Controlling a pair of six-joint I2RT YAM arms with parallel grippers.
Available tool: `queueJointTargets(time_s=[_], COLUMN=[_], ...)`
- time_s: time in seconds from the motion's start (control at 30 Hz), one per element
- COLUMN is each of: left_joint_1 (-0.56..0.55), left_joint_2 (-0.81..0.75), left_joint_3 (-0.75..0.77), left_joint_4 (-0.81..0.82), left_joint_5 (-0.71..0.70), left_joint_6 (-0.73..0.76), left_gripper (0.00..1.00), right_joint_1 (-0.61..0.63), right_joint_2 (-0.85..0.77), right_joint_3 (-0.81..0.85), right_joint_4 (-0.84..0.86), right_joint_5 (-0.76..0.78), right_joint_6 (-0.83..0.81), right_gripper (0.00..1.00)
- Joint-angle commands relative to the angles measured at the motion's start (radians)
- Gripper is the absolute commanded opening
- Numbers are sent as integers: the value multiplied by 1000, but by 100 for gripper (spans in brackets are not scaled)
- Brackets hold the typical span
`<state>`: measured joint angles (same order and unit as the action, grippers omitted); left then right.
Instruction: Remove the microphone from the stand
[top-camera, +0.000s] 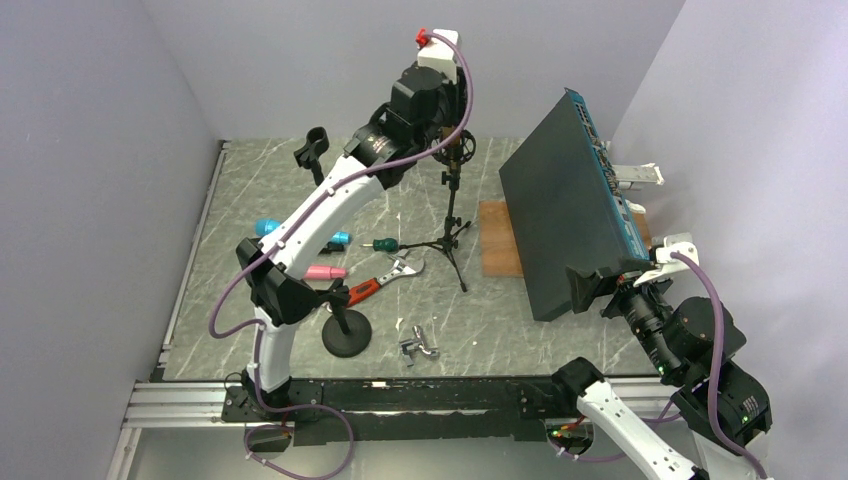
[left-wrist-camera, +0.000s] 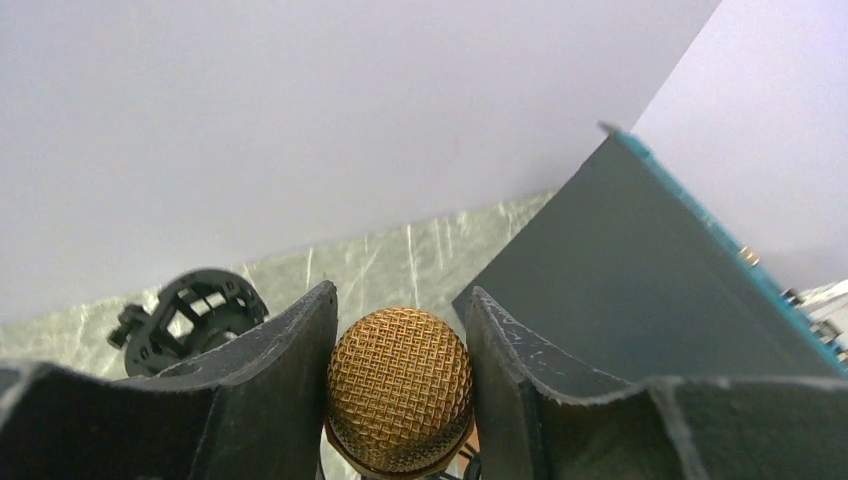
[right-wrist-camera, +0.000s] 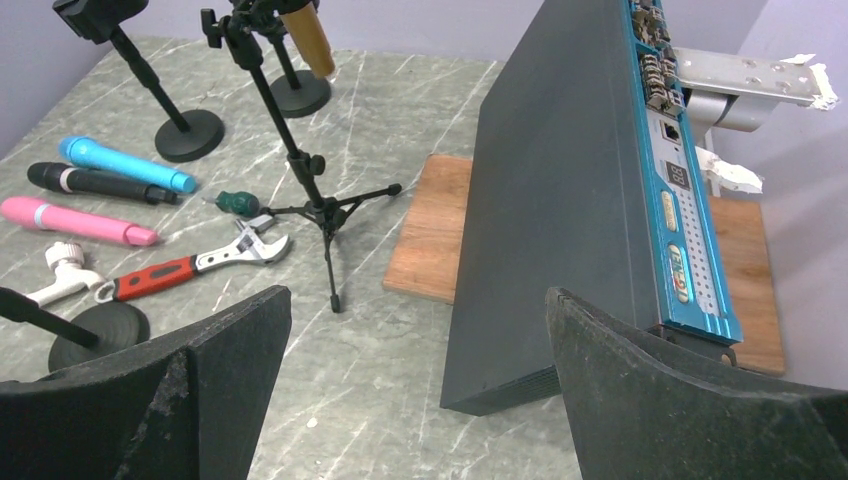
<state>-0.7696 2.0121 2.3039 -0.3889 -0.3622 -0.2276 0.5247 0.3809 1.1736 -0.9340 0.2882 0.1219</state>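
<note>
Starting left of the tripod stand (right-wrist-camera: 322, 208), we see a blue microphone (right-wrist-camera: 125, 165), a pink microphone (right-wrist-camera: 80, 222) and a red-handled wrench (right-wrist-camera: 185, 268) lying on the table (right-wrist-camera: 400, 400), all near its feet and no part of our job.

At the top of the tripod stand the gold microphone (left-wrist-camera: 400, 385) sits tilted by the holder (right-wrist-camera: 240, 22), mesh head at the upper end. Our left gripper (left-wrist-camera: 400, 300) is up there with it. Both fingers (left-wrist-camera: 290, 370) press against the sides of the mesh head, so we read the jaws as clamped on the gold microphone, not merely flanking it.

Right of the tripod stand a wooden board (right-wrist-camera: 430, 225) lies flat, and a dark box (right-wrist-camera: 560, 200) stands tilted just past it. Farther right, well apart from the tripod stand, our right gripper (right-wrist-camera: 412, 300) hangs with jaws spread wide, grasping nothing.

We judge the pull-out comes next, and the trouble lies there. The mesh head is round, so the fingers may slide off it if the holder bites hard. Nothing steadies the tripod stand, which looks light. A pull off the holder's axis could lift it or tip it, toward the red-handled wrench or against the dark box.
</note>
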Motion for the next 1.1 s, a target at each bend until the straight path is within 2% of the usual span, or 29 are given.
queueJointTargets(time_s=[0.0,0.13,0.3,0.67,0.93,1.0,1.07], left_joint_1=[-8,-9,-8,-46,-46,-14,93], left_joint_2=[-29,-72,-102,-198,-302,-358,-423], left_joint_3=[112,119,201,245,228,193,145], left_joint_4=[17,11,-60,-3,39,-1,-112], left_joint_5=[-26,-34,-34,-52,-115,-128,-64], left_joint_6=[41,57,65,200,203,176,23], left_gripper=[0,0,0,0,0,0,0], right_joint_1=[3,3,3,3,4,3,3], right_joint_2=[-1,0,12,61,89,104,124], right_joint_3=[23,20,9,-35,-55,-57,-58], right_joint_4=[36,41,71,153,185,197,212], right_joint_5=[18,16,-15,-101,-138,-163,-192], right_joint_6=[1,-2,-8,-5,-3,-3,-3], right_gripper=[100,100,100,100,100,100,100])
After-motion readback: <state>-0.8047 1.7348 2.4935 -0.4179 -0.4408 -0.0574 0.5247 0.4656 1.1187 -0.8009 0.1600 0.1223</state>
